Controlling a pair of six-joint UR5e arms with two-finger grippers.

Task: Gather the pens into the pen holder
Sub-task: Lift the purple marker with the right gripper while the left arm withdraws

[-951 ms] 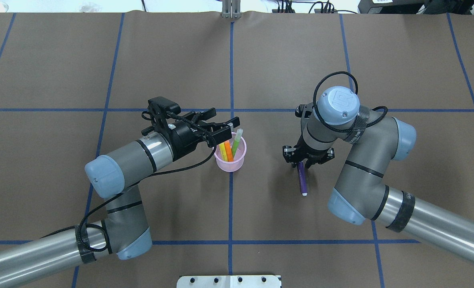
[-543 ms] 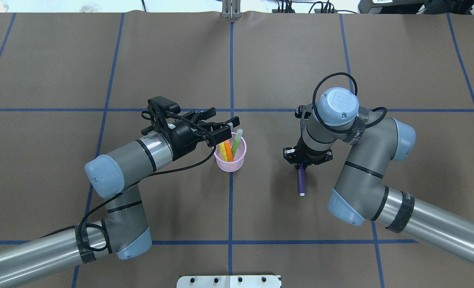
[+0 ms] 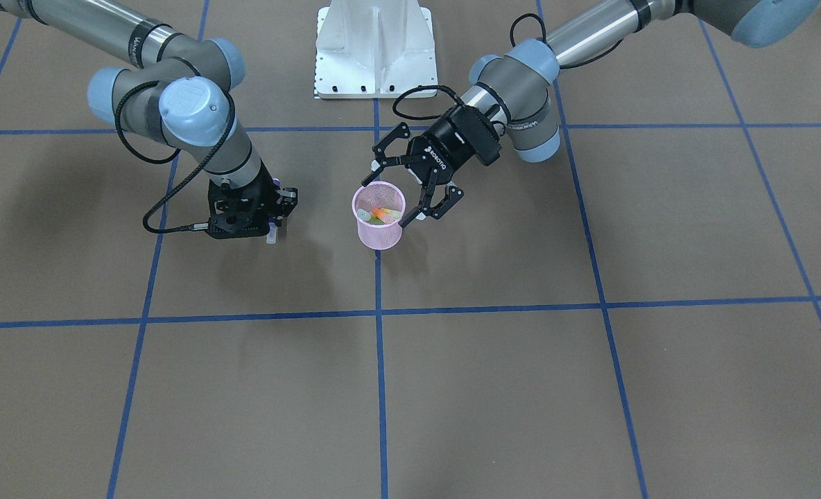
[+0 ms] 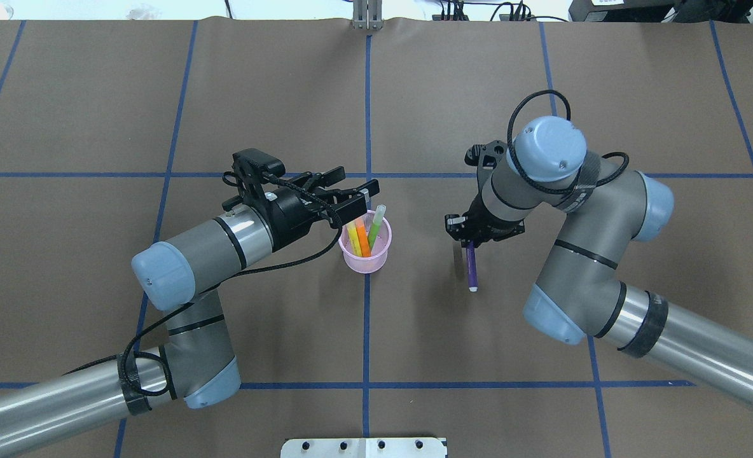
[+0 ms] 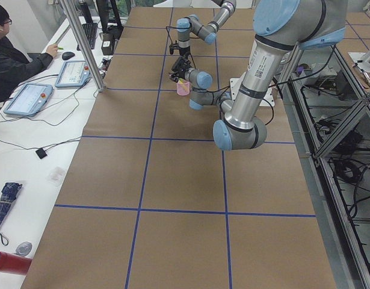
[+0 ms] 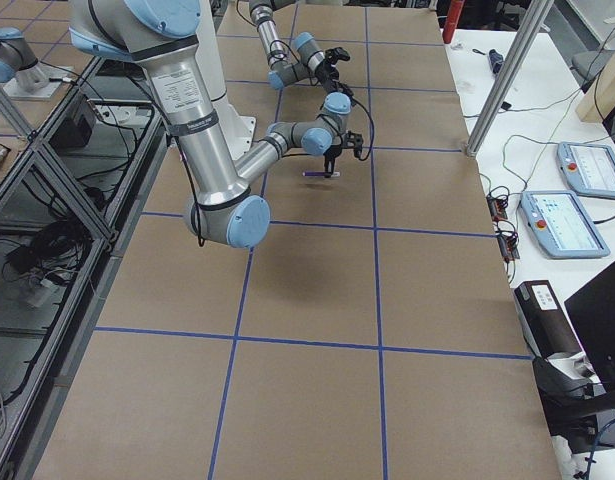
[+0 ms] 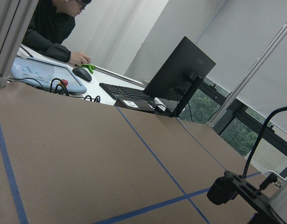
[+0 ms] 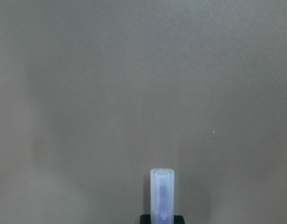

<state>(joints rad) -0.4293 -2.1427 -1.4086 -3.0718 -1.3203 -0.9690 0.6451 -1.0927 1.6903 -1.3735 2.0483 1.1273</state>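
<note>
The pink mesh pen holder (image 4: 366, 257) (image 3: 378, 232) stands upright at the table's middle. An orange pen (image 4: 362, 241), a green pen (image 4: 376, 228) and a yellowish one lean inside it. My left gripper (image 4: 359, 181) (image 3: 402, 195) hovers open just beside and above its rim, holding nothing. To the holder's right, my right gripper (image 4: 471, 242) points down, shut on the purple pen (image 4: 471, 268). The pen hangs above the paper and casts a shadow. Its pale cap end (image 8: 162, 193) sticks out in the right wrist view.
Brown paper with blue tape lines (image 4: 367, 95) covers the table. The white base plate (image 3: 374, 48) lies at the robot's side. At the far end a person (image 7: 54, 28) sits by tablets, a keyboard and a monitor (image 7: 178, 77).
My right arm has raised the purple pen off the table and carried it a little away from the robot and toward the holder. The left gripper has barely shifted.
</note>
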